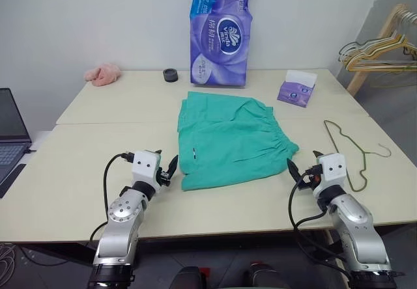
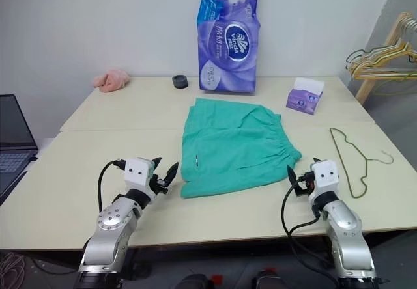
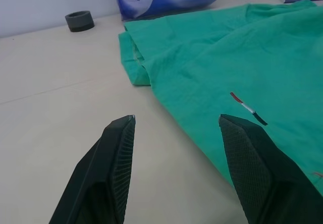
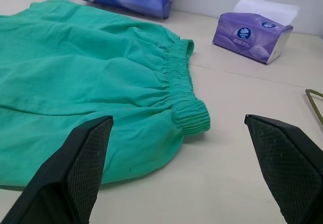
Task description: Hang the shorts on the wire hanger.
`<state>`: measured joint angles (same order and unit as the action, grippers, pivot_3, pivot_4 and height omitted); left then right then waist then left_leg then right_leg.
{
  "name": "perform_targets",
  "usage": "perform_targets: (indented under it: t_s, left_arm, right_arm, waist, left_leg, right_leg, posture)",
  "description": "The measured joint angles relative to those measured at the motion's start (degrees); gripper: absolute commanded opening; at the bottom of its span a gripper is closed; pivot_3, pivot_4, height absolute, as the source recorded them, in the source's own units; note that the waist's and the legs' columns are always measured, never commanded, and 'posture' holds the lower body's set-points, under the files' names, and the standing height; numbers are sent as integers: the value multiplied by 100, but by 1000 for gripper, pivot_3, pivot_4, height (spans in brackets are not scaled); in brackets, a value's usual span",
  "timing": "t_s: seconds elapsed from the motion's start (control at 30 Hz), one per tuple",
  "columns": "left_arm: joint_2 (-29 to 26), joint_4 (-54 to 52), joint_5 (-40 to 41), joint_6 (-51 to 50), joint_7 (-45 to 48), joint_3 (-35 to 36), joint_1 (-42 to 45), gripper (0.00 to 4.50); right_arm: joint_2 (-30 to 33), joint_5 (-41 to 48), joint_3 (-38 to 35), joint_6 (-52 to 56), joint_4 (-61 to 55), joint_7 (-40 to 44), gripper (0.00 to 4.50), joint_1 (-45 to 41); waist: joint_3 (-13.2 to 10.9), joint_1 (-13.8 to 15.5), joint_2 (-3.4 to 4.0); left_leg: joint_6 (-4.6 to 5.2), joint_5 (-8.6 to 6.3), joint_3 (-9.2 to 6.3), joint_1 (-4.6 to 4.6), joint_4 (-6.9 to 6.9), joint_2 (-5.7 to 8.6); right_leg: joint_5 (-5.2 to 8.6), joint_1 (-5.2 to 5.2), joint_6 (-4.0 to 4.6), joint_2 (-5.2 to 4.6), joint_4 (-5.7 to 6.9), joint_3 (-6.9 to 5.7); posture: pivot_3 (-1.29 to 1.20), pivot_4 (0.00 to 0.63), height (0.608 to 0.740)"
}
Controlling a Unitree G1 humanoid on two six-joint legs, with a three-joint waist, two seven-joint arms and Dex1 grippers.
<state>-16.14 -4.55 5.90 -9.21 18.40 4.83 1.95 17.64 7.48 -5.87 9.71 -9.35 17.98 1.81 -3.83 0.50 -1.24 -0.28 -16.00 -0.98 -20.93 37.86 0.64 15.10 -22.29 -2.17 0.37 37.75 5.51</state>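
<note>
Teal shorts (image 1: 231, 138) lay flat at the table's (image 1: 98, 165) center; the wire hanger (image 1: 352, 152) lay at three o'clock. The left gripper (image 1: 168, 169) and right gripper (image 1: 301, 170) flanked them, jaws apart, empty.

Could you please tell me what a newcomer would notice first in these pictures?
Most likely the teal-green shorts, spread flat in the middle of the table. Behind them a tall purple tissue pack stands against the wall. The left gripper and right gripper flank the shorts, both open and empty, and the wire hanger lies flat on the table to the shorts' right.
</note>
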Motion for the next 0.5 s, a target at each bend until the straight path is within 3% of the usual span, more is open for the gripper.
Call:
perform_targets:
  t_s: [0.33,0.43,0.5]
  left_arm:
    - [0,0,-2,0,-25,2,-16,2786]
    - [1,0,-3,0,-26,1,-18,2786]
    - [2,-1,-3,1,-26,0,-19,2786]
  right_arm:
    - [57,-24,103,-10,0,190,4457,4]
    - [67,-53,153,-20,0,210,4457,1]
    - [69,-58,151,-21,0,210,4457,0]
  waist:
    - [-2,-7,0]
    - [-5,-5,3]
    - [-12,-19,15]
  left_leg:
    - [0,0,-3,1,0,-2]
    - [0,1,-67,-1,1,17]
    - [0,5,-174,3,2,66]
  right_leg:
    - [1,4,2,2,2,-4]
    - [8,34,14,-26,-3,-70]
    - [34,77,27,-80,-3,-182]
  posture:
    - [90,36,740]
    - [90,36,740]
    - [90,36,740]
